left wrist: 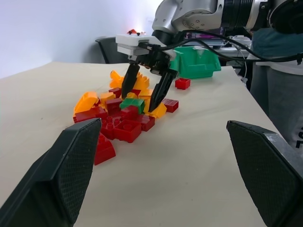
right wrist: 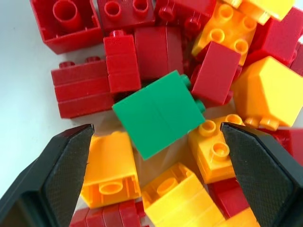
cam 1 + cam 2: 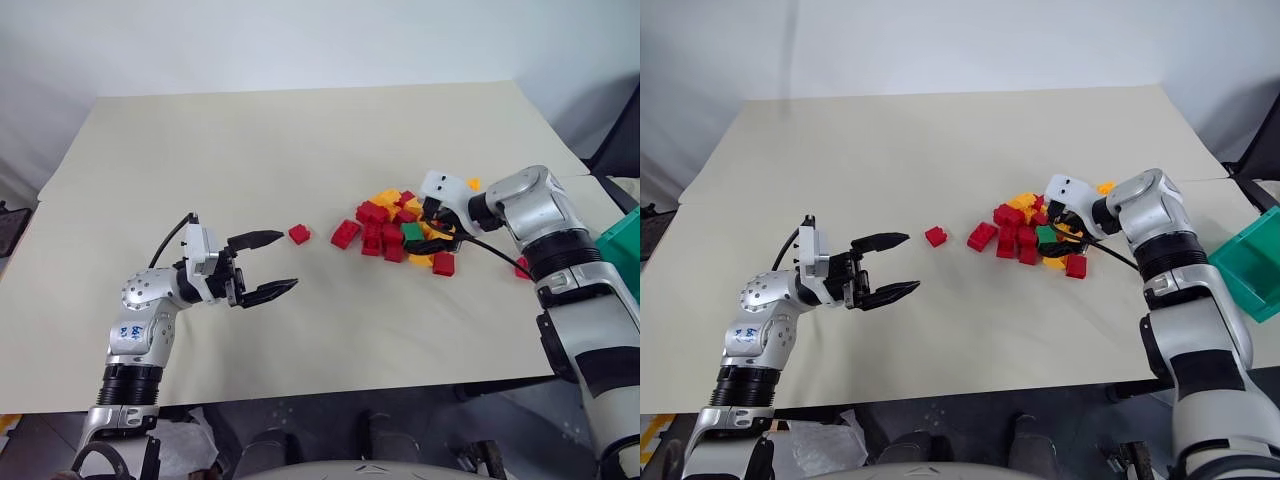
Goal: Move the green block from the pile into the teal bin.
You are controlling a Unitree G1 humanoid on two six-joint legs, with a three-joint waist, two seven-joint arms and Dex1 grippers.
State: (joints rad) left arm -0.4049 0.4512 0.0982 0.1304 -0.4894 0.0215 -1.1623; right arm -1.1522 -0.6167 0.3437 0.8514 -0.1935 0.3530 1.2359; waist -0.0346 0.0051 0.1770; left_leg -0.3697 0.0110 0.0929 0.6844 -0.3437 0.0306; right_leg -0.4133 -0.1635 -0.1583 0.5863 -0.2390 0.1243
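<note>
**Right jaws spread over the green block, no contact yet**

My right gripper (image 1: 144, 87) hangs over the pile (image 3: 400, 232), jaws wide, one finger on each side of the green block (image 2: 158, 113). I judge that spacing is there to straddle it before closing. The block lies tilted on its side among red and orange bricks, smooth flat face up, studs toward a red neighbour. All are hard glossy plastic with square edges, so they will likely slip. Fingertip clearance from the neighbours is hard to read. My left gripper (image 3: 262, 265) idles wide open, well apart. The teal bin (image 3: 1252, 262) waits at the table's right edge.
</note>
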